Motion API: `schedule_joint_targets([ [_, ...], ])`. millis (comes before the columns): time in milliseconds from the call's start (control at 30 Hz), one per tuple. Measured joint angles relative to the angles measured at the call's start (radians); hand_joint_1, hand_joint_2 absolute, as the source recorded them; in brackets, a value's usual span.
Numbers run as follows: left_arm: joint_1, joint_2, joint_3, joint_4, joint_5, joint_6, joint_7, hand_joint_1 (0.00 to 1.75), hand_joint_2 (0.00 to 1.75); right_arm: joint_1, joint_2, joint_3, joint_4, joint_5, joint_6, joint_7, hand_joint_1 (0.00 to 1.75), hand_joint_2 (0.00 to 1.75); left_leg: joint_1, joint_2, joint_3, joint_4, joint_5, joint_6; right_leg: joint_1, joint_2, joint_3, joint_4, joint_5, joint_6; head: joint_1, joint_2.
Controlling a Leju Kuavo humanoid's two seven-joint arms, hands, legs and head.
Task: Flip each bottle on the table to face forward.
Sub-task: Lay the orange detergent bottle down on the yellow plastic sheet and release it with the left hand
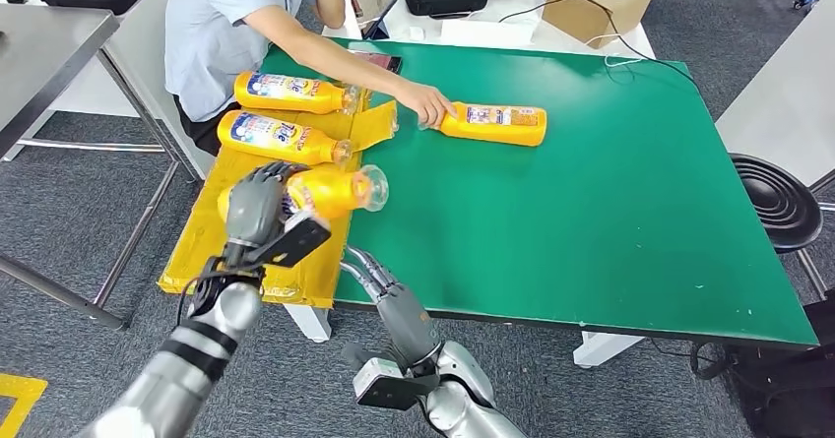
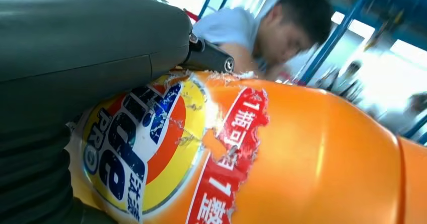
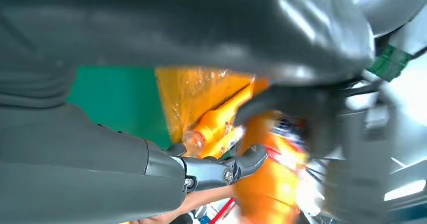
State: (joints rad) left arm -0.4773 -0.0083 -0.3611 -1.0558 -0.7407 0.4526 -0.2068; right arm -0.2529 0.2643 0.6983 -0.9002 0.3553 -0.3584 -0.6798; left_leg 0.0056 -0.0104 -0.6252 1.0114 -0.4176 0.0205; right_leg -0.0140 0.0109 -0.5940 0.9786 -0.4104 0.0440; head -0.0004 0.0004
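Head view: the left hand (image 1: 258, 202) is wrapped around an orange bottle (image 1: 330, 190) held in the air above the yellow board (image 1: 251, 261), clear cap poking over the green table (image 1: 610, 221). Two more bottles (image 1: 290, 92) lie further back on the board. A person's hand (image 1: 425, 101) touches a fourth bottle (image 1: 495, 123) on the green. The right hand (image 1: 379, 285) sits at the near table edge, fingers loosely out, holding nothing.

Left wrist view: the held bottle's torn label (image 2: 151, 148) is right up close under the hand.

Right wrist view: blurry, the fingers (image 3: 241, 164) hang free near the bottles.
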Motion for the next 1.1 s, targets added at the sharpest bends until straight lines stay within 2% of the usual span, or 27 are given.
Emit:
schedule_joint_targets([
  [100,-0.066,-0.002,-0.001,0.1,-0.021,-0.013,0.011,1.75,1.75,-0.005,0.007,0.001,0.005,-0.001,0.005,0.0,0.0,0.0,0.0,0.001,0.0,0.0,0.0,-0.001,0.0,0.0,0.0,0.001,0.0,0.0,0.0,0.0],
  [233,-0.107,-0.006,-0.002,0.178,-0.032,-0.034,0.025,1.75,1.75,-0.01,0.011,0.001,0.011,-0.002,0.009,-0.001,0.0,0.0,0.0,0.001,0.0,0.0,0.0,-0.001,0.0,0.0,-0.001,0.001,0.0,0.0,0.0,0.0],
  [400,-0.189,-0.009,-0.008,0.328,-0.089,-0.161,0.127,1.75,1.75,-0.017,0.016,0.009,0.02,-0.009,0.038,-0.001,0.0,0.0,0.0,0.001,-0.001,0.0,0.0,-0.001,0.0,0.0,-0.002,0.001,0.0,0.0,0.0,0.0],
  [600,-0.264,-0.014,-0.006,0.528,-0.093,-0.288,0.196,1.74,1.75,-0.025,0.031,0.032,0.036,-0.035,0.052,-0.001,0.0,0.0,0.0,0.001,-0.001,0.0,0.0,-0.001,0.0,0.0,-0.002,0.001,0.0,0.0,0.0,0.0],
  [867,-0.305,-0.022,0.002,0.64,-0.092,-0.312,0.212,1.68,1.75,-0.03,0.036,0.053,0.051,-0.066,0.046,-0.001,0.0,0.0,0.0,0.001,-0.001,0.0,0.0,-0.001,0.0,0.0,-0.001,0.001,0.0,0.0,0.0,0.0],
  [900,-0.308,-0.022,0.003,0.646,-0.092,-0.311,0.212,1.55,1.75,-0.031,0.036,0.054,0.052,-0.068,0.046,-0.001,0.0,0.0,0.0,0.001,-0.001,0.0,0.0,-0.001,0.0,0.0,-0.001,0.001,0.0,0.0,0.0,0.0],
  [933,-0.31,-0.023,0.004,0.652,-0.091,-0.311,0.211,1.3,1.75,-0.031,0.037,0.055,0.053,-0.069,0.046,-0.001,0.0,0.0,0.0,0.001,0.0,0.0,0.0,-0.001,0.0,0.0,-0.001,0.001,0.0,0.0,0.0,0.0],
  [1000,-0.314,-0.023,0.005,0.661,-0.088,-0.312,0.211,0.47,1.75,-0.031,0.037,0.056,0.054,-0.07,0.045,-0.001,0.0,0.0,0.0,0.001,0.0,0.0,0.0,-0.001,0.0,0.0,0.0,0.002,0.0,0.0,0.0,0.0],
  [1033,-0.315,-0.024,0.006,0.664,-0.085,-0.313,0.21,0.17,1.75,-0.031,0.037,0.057,0.055,-0.071,0.045,-0.001,0.0,0.0,0.0,0.001,0.001,0.0,0.0,-0.001,0.0,0.0,0.0,0.002,0.0,0.0,0.0,0.0],
  [1067,-0.316,-0.024,0.009,0.666,-0.078,-0.314,0.207,0.0,1.75,-0.032,0.037,0.058,0.055,-0.072,0.043,-0.001,0.0,0.0,0.0,0.001,0.001,0.0,0.0,-0.001,0.0,0.0,0.0,0.002,0.0,0.0,0.0,0.0],
  [1100,-0.316,-0.025,0.014,0.668,-0.067,-0.314,0.201,0.0,1.75,-0.032,0.037,0.059,0.055,-0.075,0.041,-0.001,0.0,0.0,0.0,0.001,0.001,0.0,0.0,-0.001,0.0,0.0,0.0,0.002,0.0,0.0,0.0,0.0],
])
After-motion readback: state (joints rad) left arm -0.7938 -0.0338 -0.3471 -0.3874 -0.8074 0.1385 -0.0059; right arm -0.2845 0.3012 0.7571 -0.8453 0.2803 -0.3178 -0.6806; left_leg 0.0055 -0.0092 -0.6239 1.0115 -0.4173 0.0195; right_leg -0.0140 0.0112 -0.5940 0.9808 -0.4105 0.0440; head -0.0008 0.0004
